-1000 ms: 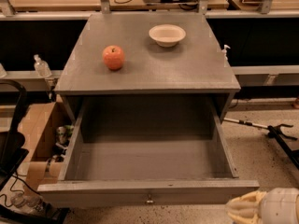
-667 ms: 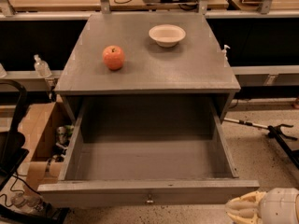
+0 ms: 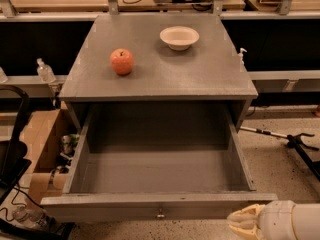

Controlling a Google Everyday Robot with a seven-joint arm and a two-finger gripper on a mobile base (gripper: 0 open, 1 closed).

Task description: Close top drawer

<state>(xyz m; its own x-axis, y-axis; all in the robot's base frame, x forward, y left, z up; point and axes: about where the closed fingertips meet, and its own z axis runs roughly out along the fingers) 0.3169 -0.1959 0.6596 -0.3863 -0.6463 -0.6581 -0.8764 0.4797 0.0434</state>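
The gripper (image 3: 241,222) is being held low, its fingers (image 3: 246,215) seemingly pressed together, likely for pushing. Just left of them, the top drawer (image 3: 125,209) is standing fully pulled out, its front panel being approached.

Top drawer (image 3: 150,207): grey-painted wood, matt; knob (image 3: 160,215), silver metal. Cabinet top (image 3: 165,76): matt grey paint, faintly scuffed. Apple (image 3: 122,61): smooth, slight gloss. Bowl (image 3: 179,37): matt cream. Gripper (image 3: 241,223), lower right corner beside drawer front: smooth cream plastic-looking shell.
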